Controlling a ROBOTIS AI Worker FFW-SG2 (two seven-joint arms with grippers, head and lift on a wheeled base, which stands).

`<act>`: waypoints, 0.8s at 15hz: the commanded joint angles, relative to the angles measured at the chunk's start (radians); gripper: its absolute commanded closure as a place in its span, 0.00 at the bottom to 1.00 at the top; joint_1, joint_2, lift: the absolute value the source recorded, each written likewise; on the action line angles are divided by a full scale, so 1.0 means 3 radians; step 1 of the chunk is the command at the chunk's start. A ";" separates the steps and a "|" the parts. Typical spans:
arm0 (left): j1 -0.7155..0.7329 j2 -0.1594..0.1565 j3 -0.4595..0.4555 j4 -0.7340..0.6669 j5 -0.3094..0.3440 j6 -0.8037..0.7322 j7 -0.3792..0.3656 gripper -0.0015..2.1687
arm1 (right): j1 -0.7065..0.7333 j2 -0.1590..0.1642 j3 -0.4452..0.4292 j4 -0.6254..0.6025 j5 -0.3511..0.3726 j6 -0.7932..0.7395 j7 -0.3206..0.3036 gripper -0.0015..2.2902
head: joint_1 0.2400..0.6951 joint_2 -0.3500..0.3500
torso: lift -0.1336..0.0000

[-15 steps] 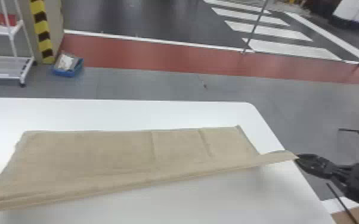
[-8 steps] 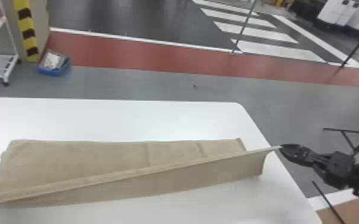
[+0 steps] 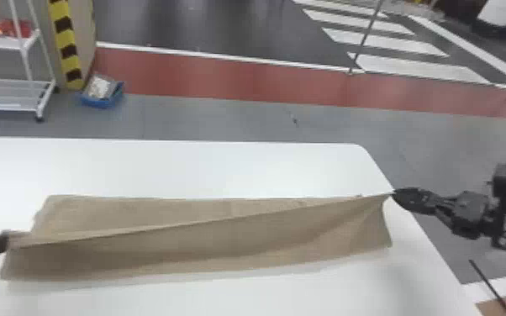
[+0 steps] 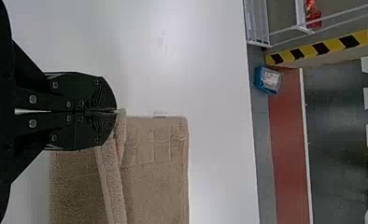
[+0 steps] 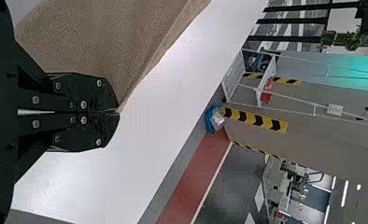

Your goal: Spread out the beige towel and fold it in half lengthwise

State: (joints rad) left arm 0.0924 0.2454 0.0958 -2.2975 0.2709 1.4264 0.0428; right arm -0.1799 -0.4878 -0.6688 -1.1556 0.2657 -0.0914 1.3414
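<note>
Gripping the beige towel [image 3: 231, 235], the closed right gripper [image 3: 395, 192] and closed, partly cropped left gripper [image 3: 6, 238] hide pinched edges.

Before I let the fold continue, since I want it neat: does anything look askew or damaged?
Nothing looks damaged. The beige towel is askew, though: its lifted edge slants across the white table, higher at the right gripper than at the left gripper, probably because the fold is only partway done.

A blue bin [image 3: 106, 102] sits beside a yellow-and-black striped post [image 3: 66, 38], near a white rack [image 3: 0, 43] and a red floor band [image 3: 222, 80].
</note>
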 commanded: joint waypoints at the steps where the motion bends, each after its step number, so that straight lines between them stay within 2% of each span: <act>1: -0.0165 -0.0010 -0.0089 0.0137 -0.0013 -0.0001 0.0001 0.85 | -0.0045 -0.0046 0.0020 0.0104 0.0024 -0.0004 -0.0053 0.72 | 1.00 0.10 | 0.07; 4: -0.0390 -0.0010 -0.0273 0.0208 -0.0115 -0.0001 0.0016 0.85 | -0.0075 -0.0092 0.0015 0.0186 0.0024 -0.0004 -0.0079 0.72 | 1.00 0.07 | 0.07; 9: -0.0635 -0.0015 -0.0488 0.0556 -0.0187 -0.0001 0.0021 0.85 | -0.0142 -0.0097 0.0066 0.0375 0.0050 -0.0066 -0.0171 0.72 | 1.00 0.05 | 0.07; 12: -0.0702 -0.0020 -0.0529 0.0720 -0.0192 -0.0073 0.0042 0.85 | -0.0213 -0.0128 0.0107 0.0487 0.0071 -0.0107 -0.0243 0.72 | 1.00 0.04 | 0.07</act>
State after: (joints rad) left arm -0.1094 0.2396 -0.0573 -2.1013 0.2138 1.4208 0.0523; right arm -0.2324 -0.5202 -0.6413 -1.0265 0.2854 -0.1192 1.2715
